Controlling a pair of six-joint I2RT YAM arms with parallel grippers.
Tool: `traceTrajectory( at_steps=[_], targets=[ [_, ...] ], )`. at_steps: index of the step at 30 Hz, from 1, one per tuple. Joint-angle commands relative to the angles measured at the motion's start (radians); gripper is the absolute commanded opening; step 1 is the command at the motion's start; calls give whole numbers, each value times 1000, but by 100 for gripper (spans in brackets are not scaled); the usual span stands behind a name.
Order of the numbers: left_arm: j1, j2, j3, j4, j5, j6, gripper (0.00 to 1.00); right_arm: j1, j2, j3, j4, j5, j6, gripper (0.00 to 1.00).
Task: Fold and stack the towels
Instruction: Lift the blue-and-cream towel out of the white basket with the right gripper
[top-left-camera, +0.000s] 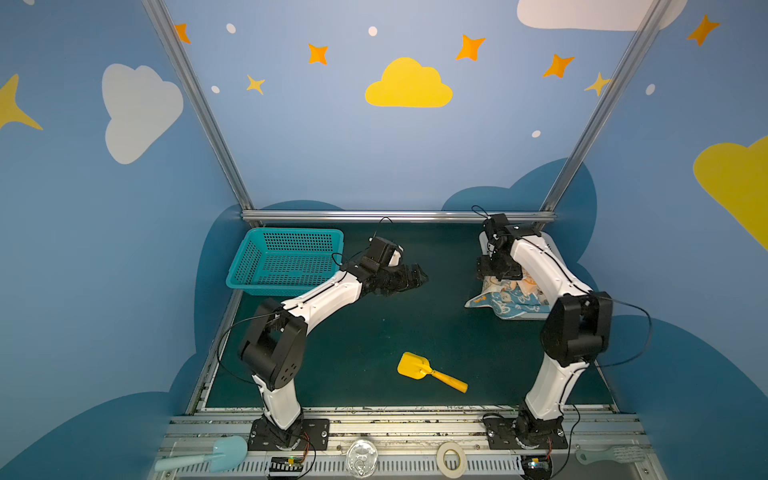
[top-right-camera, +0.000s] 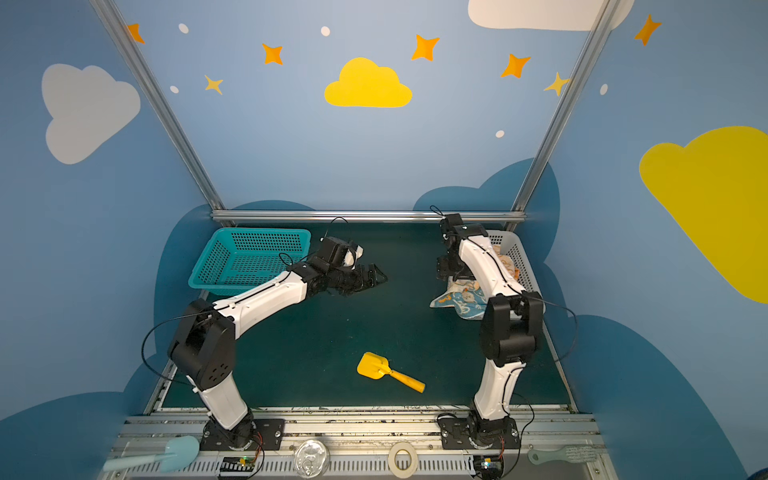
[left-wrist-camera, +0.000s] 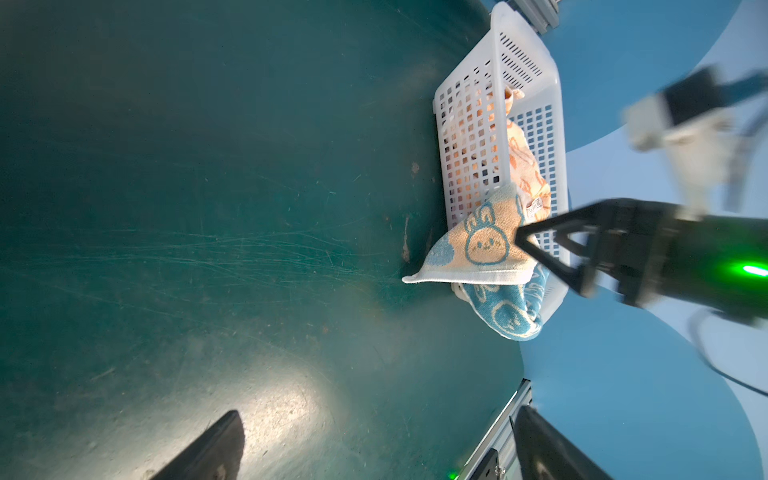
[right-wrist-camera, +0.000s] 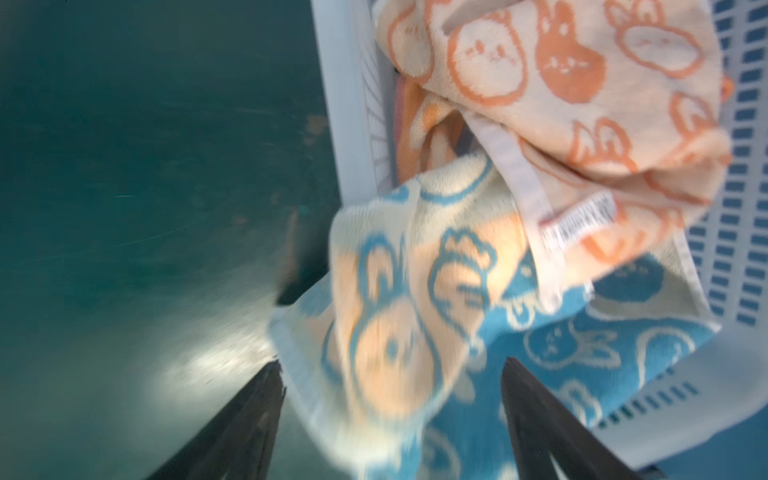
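One blue towel (left-wrist-camera: 486, 245) hung over rim of white basket (left-wrist-camera: 469, 124), far right corner of table (top-left-camera: 374, 332); orange towels (right-wrist-camera: 561, 83) inside. Jaws of right gripper (right-wrist-camera: 390, 363) stood apart, unclamped; left gripper (top-left-camera: 411, 279) spread, empty. Soft, limp, light: best pinched at hemmed corner.

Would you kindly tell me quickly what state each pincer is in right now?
Left pincer: open, holding nothing.
Right pincer: open, with the blue towel between its jaws, not clamped.
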Motion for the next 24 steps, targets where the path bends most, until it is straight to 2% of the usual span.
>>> traceTrajectory(
  at_steps=[1,8,14,15,24],
  targets=[
    [-12,-51,15,-26,-32,38,100,-33,-99,-79,11,-134,95,83],
    [-67,-38,82,-57,-82,100,100,-147,-199,-283,137,-346,153,83],
    [-128,6,162,-76,-94,137,100,-272,-231,-361,233,-529,183,82],
    [-137,13,178,-82,-130,146,100,-286,-229,-364,242,-550,188,82],
    [-181,95,314,-140,-184,214,100,-341,-177,-377,324,-669,230,81]
  ],
)
